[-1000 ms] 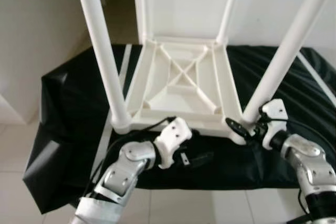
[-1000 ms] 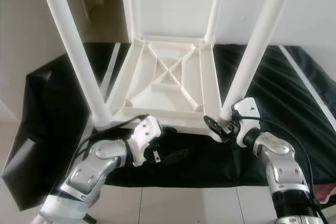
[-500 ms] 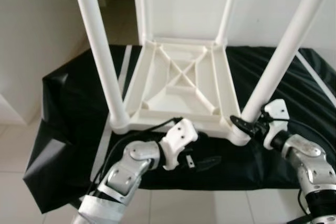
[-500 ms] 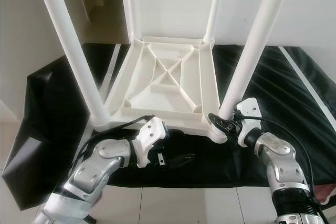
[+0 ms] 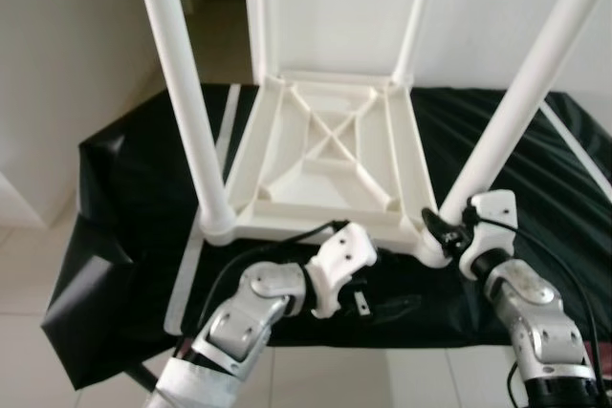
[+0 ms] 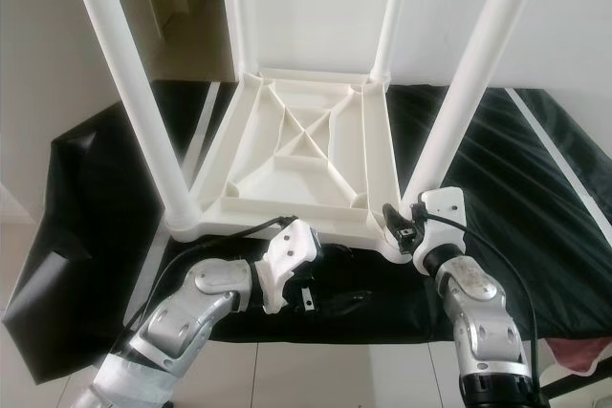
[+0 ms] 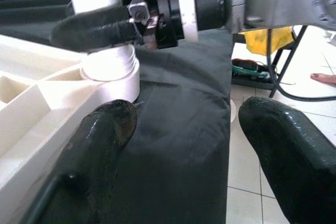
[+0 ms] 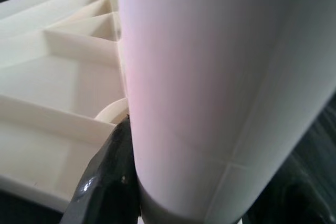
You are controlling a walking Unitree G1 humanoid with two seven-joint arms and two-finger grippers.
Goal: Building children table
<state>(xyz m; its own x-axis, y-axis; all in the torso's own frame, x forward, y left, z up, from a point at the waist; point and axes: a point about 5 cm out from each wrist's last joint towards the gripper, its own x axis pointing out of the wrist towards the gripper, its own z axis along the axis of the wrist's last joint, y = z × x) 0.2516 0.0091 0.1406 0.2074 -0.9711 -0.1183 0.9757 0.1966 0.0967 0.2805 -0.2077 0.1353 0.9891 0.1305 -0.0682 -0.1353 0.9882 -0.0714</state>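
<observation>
A white plastic children's table (image 5: 330, 164) lies upside down on a black-covered surface, its four legs pointing up. My right gripper (image 5: 442, 226) is shut around the base of the near right leg (image 5: 516, 112), just above its round socket (image 7: 111, 72). In the right wrist view one black finger (image 8: 113, 177) presses against that leg (image 8: 210, 77). My left gripper (image 6: 349, 301) is open, low above the black cloth by the table's front edge. Its fingers (image 7: 105, 129) point toward the near right corner and hold nothing. The near left leg (image 5: 186, 112) stands free.
The black cover (image 5: 124, 207) drapes over the front and left edges, above a white tiled floor (image 5: 38, 274). A white wall rises behind. A red item (image 6: 579, 355) lies at the lower right. A yellow object (image 7: 268, 38) and a metal stand sit on the floor beyond.
My left gripper has slid to the right along the table's front edge. My right gripper has turned around the base of the near right leg.
</observation>
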